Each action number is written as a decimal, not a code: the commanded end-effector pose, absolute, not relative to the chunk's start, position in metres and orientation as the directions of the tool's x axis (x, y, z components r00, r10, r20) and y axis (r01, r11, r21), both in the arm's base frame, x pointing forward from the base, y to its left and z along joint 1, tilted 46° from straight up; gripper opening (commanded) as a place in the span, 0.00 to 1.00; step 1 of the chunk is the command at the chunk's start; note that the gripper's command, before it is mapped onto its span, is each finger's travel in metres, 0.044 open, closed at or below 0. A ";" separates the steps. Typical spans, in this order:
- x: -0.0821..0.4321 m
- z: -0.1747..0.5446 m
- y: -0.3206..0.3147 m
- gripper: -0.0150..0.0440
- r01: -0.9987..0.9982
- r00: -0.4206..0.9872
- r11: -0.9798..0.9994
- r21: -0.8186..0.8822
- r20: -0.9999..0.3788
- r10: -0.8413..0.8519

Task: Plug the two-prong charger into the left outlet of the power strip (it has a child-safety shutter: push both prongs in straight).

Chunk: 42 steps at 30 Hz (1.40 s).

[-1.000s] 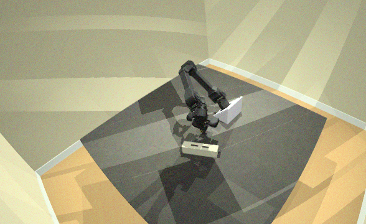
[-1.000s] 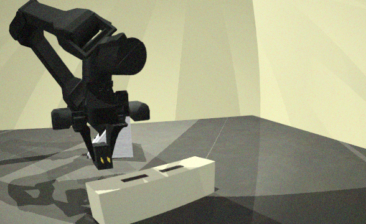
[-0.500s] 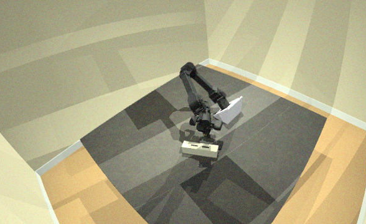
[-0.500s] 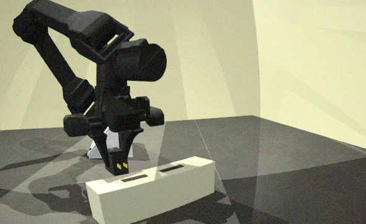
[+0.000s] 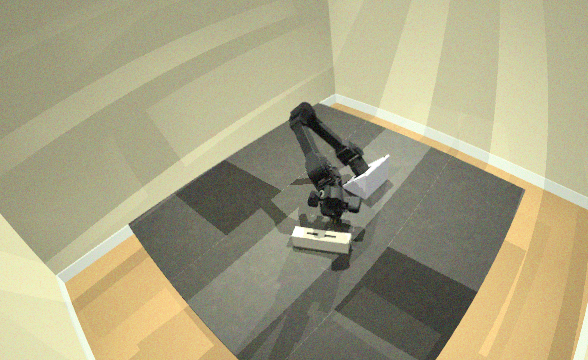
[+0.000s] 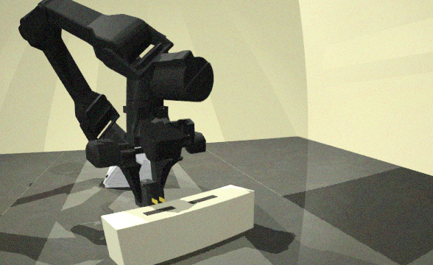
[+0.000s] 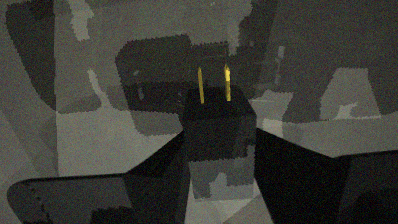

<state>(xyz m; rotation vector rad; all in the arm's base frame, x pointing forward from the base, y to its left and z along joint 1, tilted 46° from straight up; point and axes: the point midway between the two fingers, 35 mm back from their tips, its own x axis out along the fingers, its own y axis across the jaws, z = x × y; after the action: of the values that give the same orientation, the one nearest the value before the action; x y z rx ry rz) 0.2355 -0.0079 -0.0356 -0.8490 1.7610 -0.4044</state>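
My gripper (image 5: 336,220) (image 6: 150,194) (image 7: 216,133) is shut on the black charger (image 6: 149,188) (image 7: 220,140). The two yellow prongs (image 6: 158,201) (image 7: 228,85) stick out from its front face, outside the fingers. The cream power strip (image 5: 320,243) (image 6: 187,230) lies on the dark floor with two dark slots in its top. The charger is just behind the strip's far long side in the exterior view, near the left slot (image 6: 159,210); the right slot (image 6: 202,199) is farther off. The prongs are outside the slots. The strip cannot be made out in the wrist view.
A white slanted panel (image 5: 374,179) (image 6: 144,170) stands by the arm's base, behind the gripper. Pale walls (image 5: 224,75) and a wooden floor border (image 5: 139,300) surround the dark mat (image 5: 454,200). Patchy shadows lie around the strip.
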 end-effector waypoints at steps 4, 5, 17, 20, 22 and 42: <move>0.243 -0.040 -0.005 0.25 -0.354 -0.156 0.687 -0.634 -0.685 -0.712; 0.244 -0.040 -0.004 0.25 -0.355 -0.156 0.687 -0.634 -0.685 -0.712; 0.256 -0.047 0.000 0.25 -0.363 -0.155 0.686 -0.631 -0.685 -0.712; 0.259 -0.049 0.001 0.25 -0.364 -0.155 0.685 -0.631 -0.684 -0.712; 0.261 -0.050 0.001 0.25 -0.366 -0.155 0.685 -0.630 -0.684 -0.713; 0.279 -0.061 0.006 0.25 -0.378 -0.153 0.682 -0.626 -0.684 -0.713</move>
<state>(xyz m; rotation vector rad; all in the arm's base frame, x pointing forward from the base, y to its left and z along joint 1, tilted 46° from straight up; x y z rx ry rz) 0.2767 0.0059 -0.0600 -0.8642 1.7674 -0.3762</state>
